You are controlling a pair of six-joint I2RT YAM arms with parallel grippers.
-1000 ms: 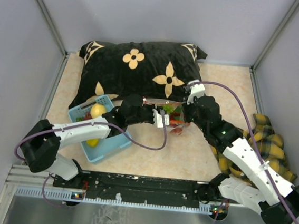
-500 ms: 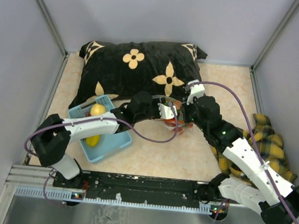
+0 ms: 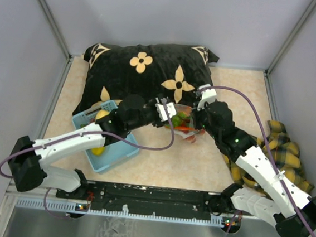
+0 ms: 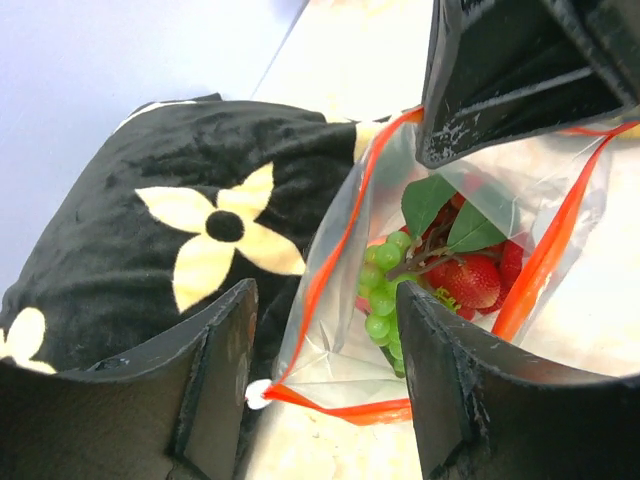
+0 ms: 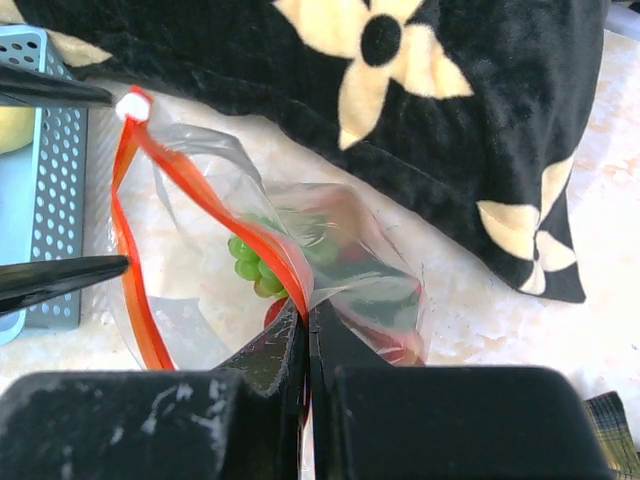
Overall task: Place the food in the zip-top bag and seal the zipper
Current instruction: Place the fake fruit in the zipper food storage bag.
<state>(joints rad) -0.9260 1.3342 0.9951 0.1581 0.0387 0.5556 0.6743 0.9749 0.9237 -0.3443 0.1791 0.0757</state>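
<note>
Seen from above, the clear plastic zip-top bag (image 3: 181, 124) is held up over the tan bench (image 3: 228, 91), just near of the black pillow with cream flowers (image 3: 151, 73) and between the two arms. The light blue plastic basket (image 3: 116, 152) to its left holds a yellow toy pear (image 3: 99, 114), and a yellow-and-black plaid cloth (image 3: 281, 144) lies at the right. In the left wrist view, the left pincer (image 4: 325, 297) stands well open, straddling the thin red zipper (image 4: 335, 240) and holding nothing; green toy grapes (image 4: 380, 295) and a red toy strawberry (image 4: 470, 280) sit inside the gaping mouth. In the right wrist view, the right pincer (image 5: 305, 315) is clamped tight on the zipper's edge. That single pinch looks risky: a tug could tip fruit out, and the left jaws closing might catch only one lip. The pillow crowds the far side, the basket the left.
</note>
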